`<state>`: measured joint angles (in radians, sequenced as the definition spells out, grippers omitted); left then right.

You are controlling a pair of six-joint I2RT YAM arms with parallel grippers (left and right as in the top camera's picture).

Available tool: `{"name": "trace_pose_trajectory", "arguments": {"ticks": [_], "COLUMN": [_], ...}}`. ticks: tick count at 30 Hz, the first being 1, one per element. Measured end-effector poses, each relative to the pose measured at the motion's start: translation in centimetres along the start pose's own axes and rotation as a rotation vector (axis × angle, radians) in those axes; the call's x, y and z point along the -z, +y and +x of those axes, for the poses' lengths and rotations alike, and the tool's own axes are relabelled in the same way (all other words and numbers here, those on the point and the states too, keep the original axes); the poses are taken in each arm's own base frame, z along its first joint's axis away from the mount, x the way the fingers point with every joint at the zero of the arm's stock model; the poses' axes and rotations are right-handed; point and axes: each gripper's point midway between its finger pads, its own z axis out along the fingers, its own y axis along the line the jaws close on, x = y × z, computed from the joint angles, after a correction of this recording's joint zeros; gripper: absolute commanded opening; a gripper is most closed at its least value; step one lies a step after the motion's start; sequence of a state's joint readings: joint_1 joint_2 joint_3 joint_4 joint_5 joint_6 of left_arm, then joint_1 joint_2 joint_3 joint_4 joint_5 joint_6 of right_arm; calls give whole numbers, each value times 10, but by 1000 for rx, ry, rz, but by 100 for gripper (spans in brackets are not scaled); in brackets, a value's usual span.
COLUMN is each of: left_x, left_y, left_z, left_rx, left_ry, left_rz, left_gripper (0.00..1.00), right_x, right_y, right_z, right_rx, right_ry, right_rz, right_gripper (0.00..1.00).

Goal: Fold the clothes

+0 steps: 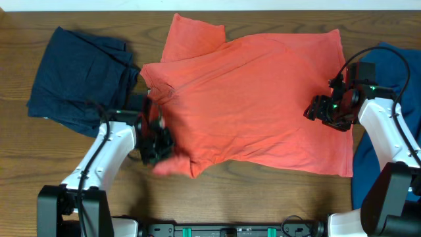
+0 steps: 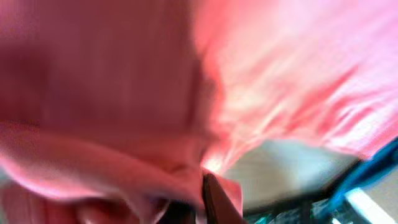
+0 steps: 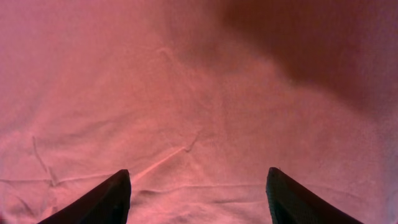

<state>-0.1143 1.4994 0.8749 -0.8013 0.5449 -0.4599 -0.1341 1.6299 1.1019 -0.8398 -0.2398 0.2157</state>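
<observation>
Through the overhead camera I see the coral-red T-shirt [image 1: 256,99] lying spread on the wooden bench [image 1: 276,201], between my two hands, with one sleeve turned up at its far left corner. My left hand [image 1: 156,143] is at the near left edge of the shirt and is fully closed on the cloth there. A small lump of the red fabric is gathered just beside this hand, on the side toward the robot base. In the left wrist camera the T-shirt [image 2: 298,74] fills almost the whole view and is very blurred. I can make out only one dark finger [image 2: 214,202] at the bottom, with a fold of the cloth pressed against it. My right hand [image 1: 323,110] is above the right part of the shirt, near its right edge. In the right wrist camera its two fingers [image 3: 102,200] stand well apart and hold nothing. Beyond them there is only the lightly wrinkled T-shirt [image 3: 186,93], and I cannot tell whether the tips touch the fabric. A dark navy garment [image 1: 75,82] lies crumpled on the bench beyond my left hand and further to the left, just beside the shirt's left sleeve. A brighter blue garment [image 1: 398,66] lies to the outer side of my right hand, partly hidden under the right arm.
</observation>
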Motion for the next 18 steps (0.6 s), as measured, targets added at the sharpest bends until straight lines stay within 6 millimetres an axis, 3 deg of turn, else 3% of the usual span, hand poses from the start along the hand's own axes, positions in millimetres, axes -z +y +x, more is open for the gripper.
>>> {"name": "trace_pose_trajectory", "arguments": {"ticks": [3,6,8,9,13,18], "left_x": [5,10,13,14,12,9], "left_y": [-9,-8,-8,-7,-3,8], "left_z": [-35,-60,-70,-72,-64,-34], "left_rx": [-64,-92,-105,-102,-101,-96], "left_ry": [-151,-267,-314,-326,-289,-169], "left_rz": [6,-28,-42,-53,-64,-92], "left_gripper": [6,17,33,36,39,37], "right_x": [0,0,0,0,0,0], "right_y": [0,0,0,0,0,0], "right_z": [0,0,0,0,1,2], "right_rx": [0,0,0,0,-1,-2], "right_ry": [0,0,0,0,3,8], "right_rz": [0,0,0,0,1,2], "right_gripper": [69,69,69,69,70,70]}}
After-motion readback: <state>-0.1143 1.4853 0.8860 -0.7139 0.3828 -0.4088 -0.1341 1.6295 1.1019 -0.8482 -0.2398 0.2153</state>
